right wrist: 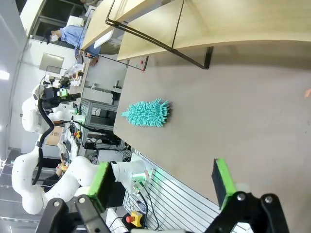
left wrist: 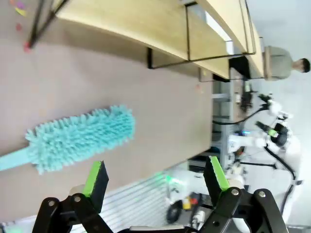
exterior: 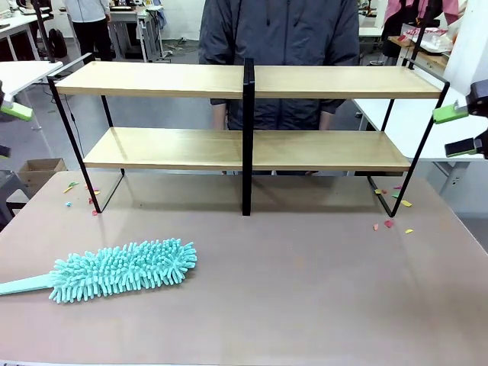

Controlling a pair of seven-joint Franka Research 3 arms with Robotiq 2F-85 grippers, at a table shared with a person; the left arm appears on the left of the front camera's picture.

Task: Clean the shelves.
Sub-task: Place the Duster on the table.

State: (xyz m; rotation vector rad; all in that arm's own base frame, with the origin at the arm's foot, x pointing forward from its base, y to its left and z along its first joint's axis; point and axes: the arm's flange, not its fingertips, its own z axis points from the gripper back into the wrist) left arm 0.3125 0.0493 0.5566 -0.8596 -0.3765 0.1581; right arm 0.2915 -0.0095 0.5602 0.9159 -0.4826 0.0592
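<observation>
Two grippers hang spread apart at the table's sides, and neither holds anything. On my left, the left gripper (left wrist: 154,182) has its green pads wide, raised above the near-left part of the table (exterior: 305,290); its pad tip (exterior: 15,111) pokes in at the left edge of the front view. Below it, near the left edge, lies a teal duster (exterior: 122,271), fluffy head flat on the tabletop, handle running off to the left, clear of both grippers. Across the far half of the table stand the shelves (exterior: 252,114), two light-wood boards in a black frame with a central post, feet on the tabletop. Behind them stands a person in a dark jacket (exterior: 282,30). Small coloured scraps (exterior: 389,223) lie by the right foot of the frame, with a few more by the left foot. At the right edge, the right gripper (exterior: 456,130) floats with its fingers parted, beside the shelves' right end.
</observation>
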